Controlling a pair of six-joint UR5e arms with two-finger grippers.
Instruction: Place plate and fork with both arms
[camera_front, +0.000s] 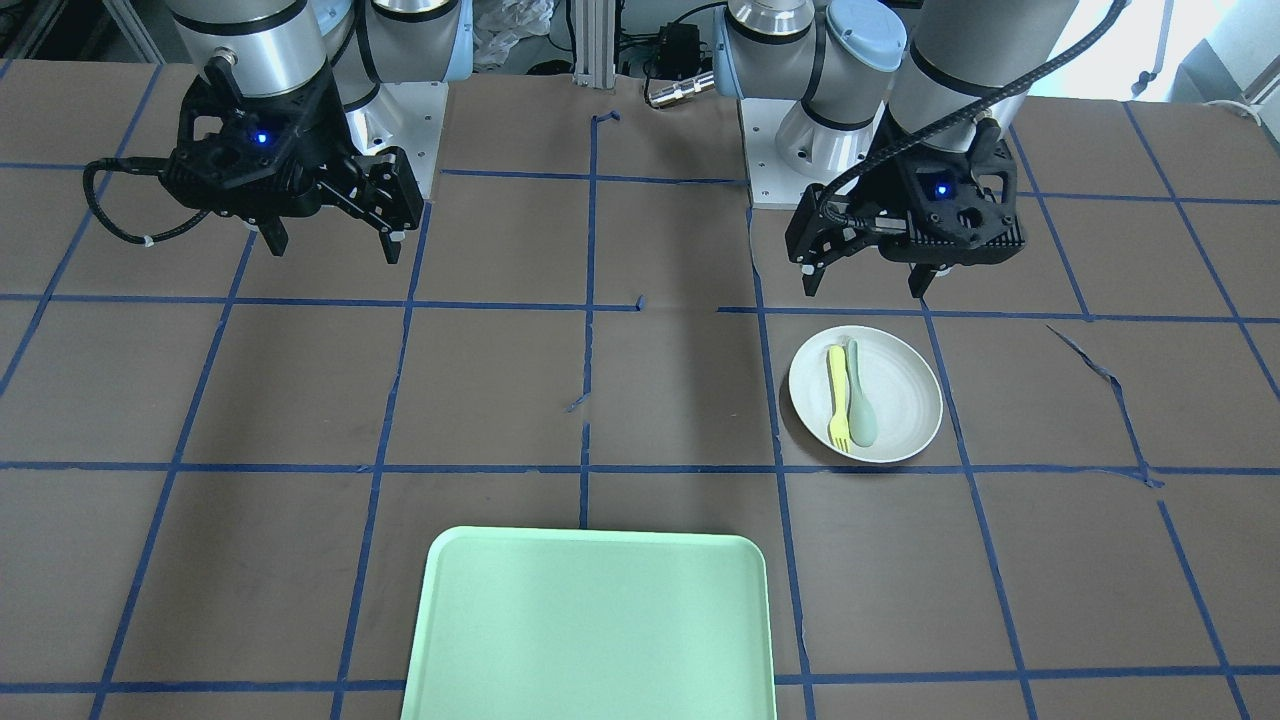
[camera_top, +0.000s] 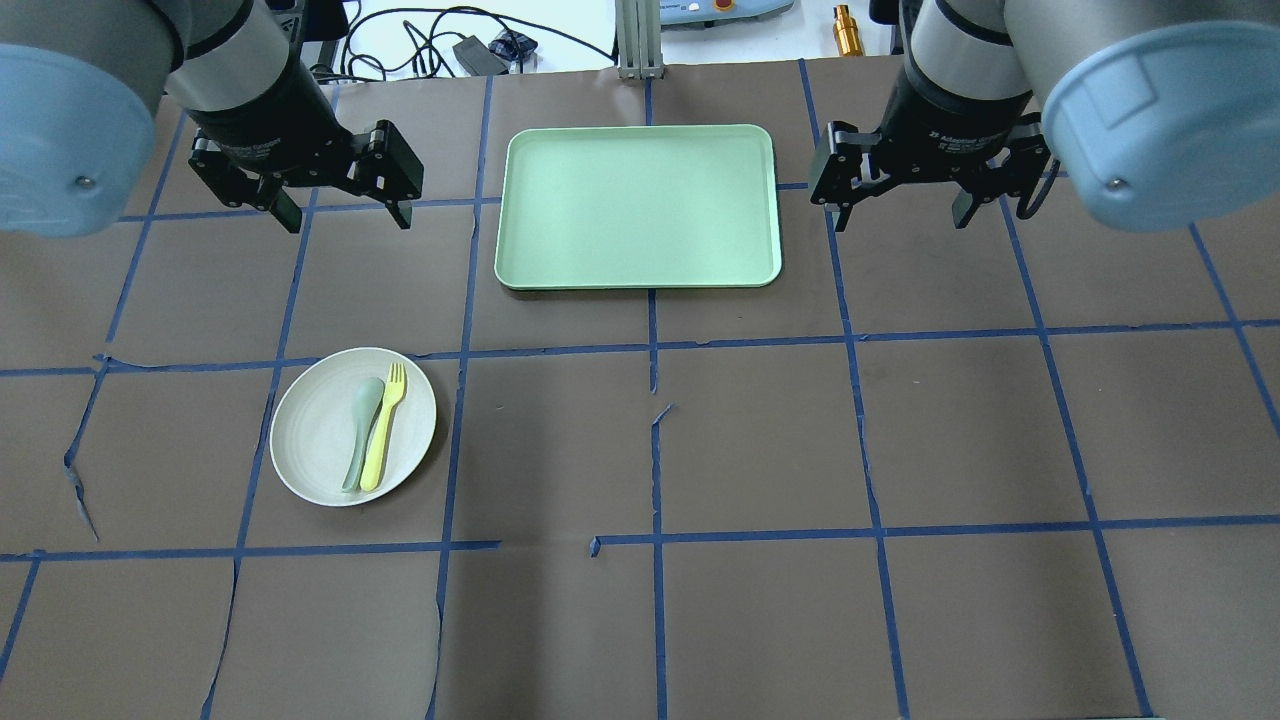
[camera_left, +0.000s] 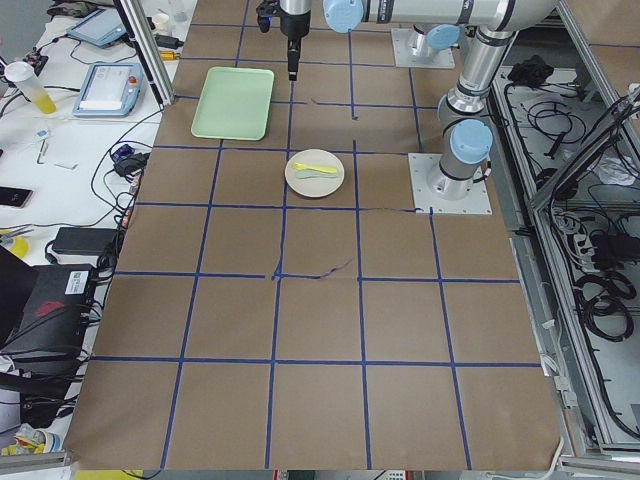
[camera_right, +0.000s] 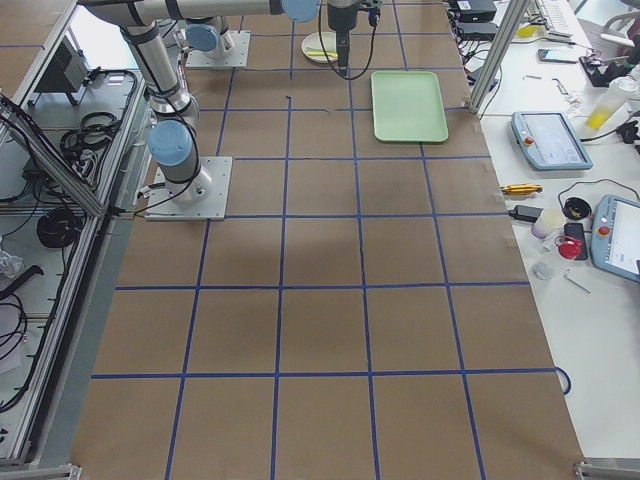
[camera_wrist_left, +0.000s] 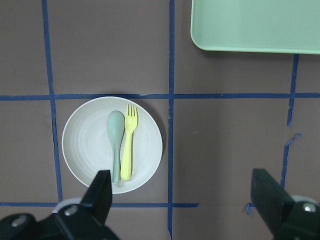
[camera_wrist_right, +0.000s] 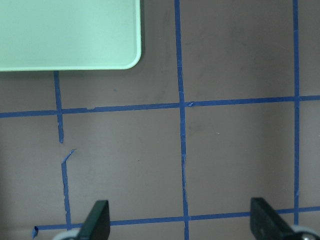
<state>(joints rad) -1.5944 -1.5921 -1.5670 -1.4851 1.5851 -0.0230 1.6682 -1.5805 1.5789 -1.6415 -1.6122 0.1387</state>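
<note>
Both arms hang above the desk (camera_top: 760, 450), clear of everything lying on it. The left arm (camera_top: 265, 110) has its jaws released, the 2 fingers (camera_wrist_left: 100, 195) spread wide and holding nothing. The right arm (camera_top: 960, 95) has its jaws spread just as wide and bare. The pale green tray (camera_top: 640, 200) lies between the 2 sets of jaws, and its short edges stand apart from both.

The plate (camera_top: 310, 440) sits flat on the desk on the robot's side of the tray. It is well apart from the tray's near edge, with bare brown desk all round its rim. On it lie the fork (camera_top: 385, 425) and a grey-green spoon (camera_top: 360, 430), side by side and touching. The fork is on the side nearer the right jaws, and its tines point toward the tray's end of the desk.

The left wrist view shows the plate ahead of the spread jaws, closer to 1 finger than the other, plus a tray corner. The right wrist view shows only a rounded tray corner and blue tape lines on the brown desk. The 2 side views alone show the desk's long stretch away from the arms, with cables and devices past its edges.

The plate is round, off-white and shallow, with faint concentric ridges and a raised rim. The fork is slim and bright yellow, with short tines.
</note>
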